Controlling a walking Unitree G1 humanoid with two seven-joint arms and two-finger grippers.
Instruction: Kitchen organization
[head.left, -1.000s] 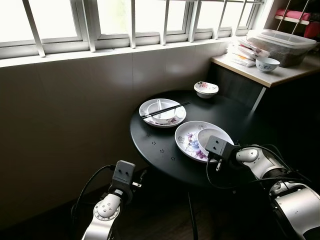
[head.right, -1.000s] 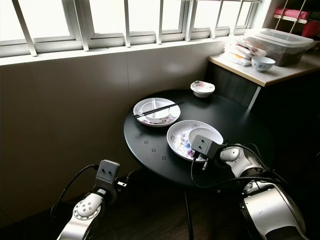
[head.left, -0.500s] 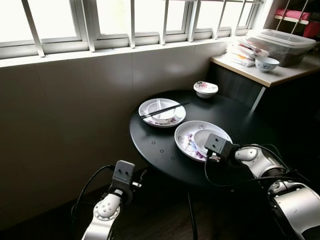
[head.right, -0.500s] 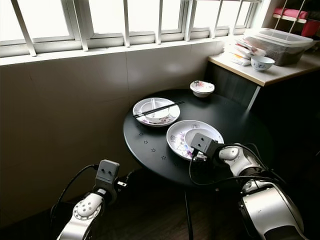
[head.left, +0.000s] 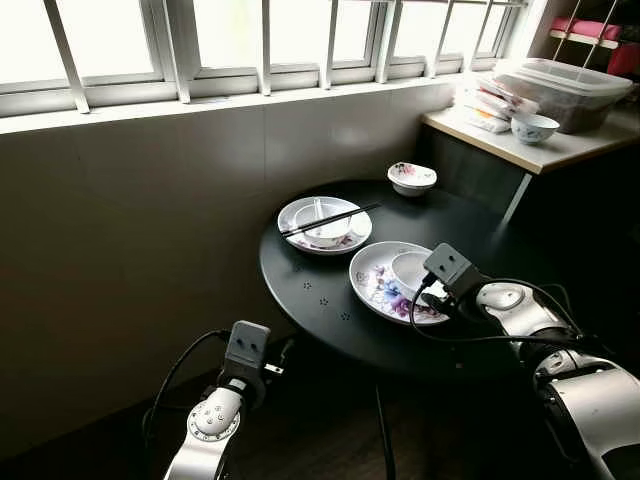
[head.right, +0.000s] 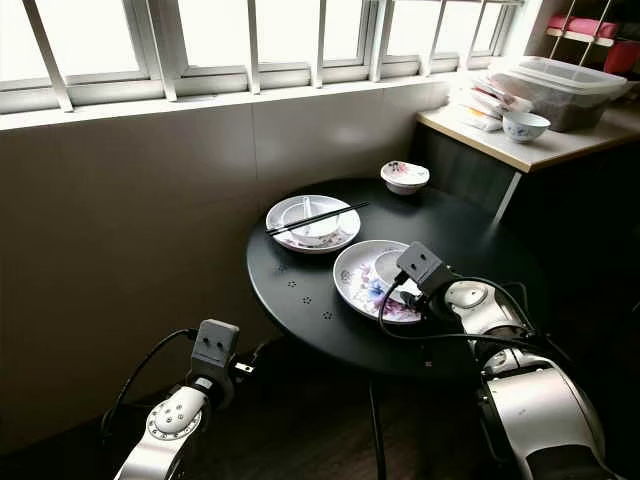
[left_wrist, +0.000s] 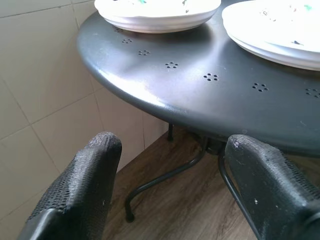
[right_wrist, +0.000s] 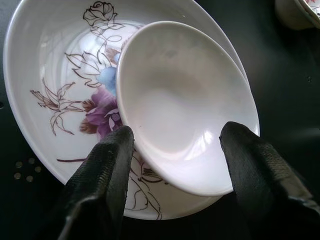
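On the round black table a flowered plate carries a small white dish. My right gripper is open just over that plate, and its fingers straddle the near rim of the small white dish without closing on it. Farther back, a second plate holds a bowl, a spoon and black chopsticks. A small flowered bowl stands at the table's far side. My left gripper hangs open and empty beside the table's edge.
To the right, a wooden counter carries a patterned bowl, a lidded plastic box and a stack of packets. A tiled wall and window run behind the table. The table's thin metal legs stand on wood flooring.
My right gripper has risen a little and tilted, still at the small white dish. The left arm has stayed where it was.
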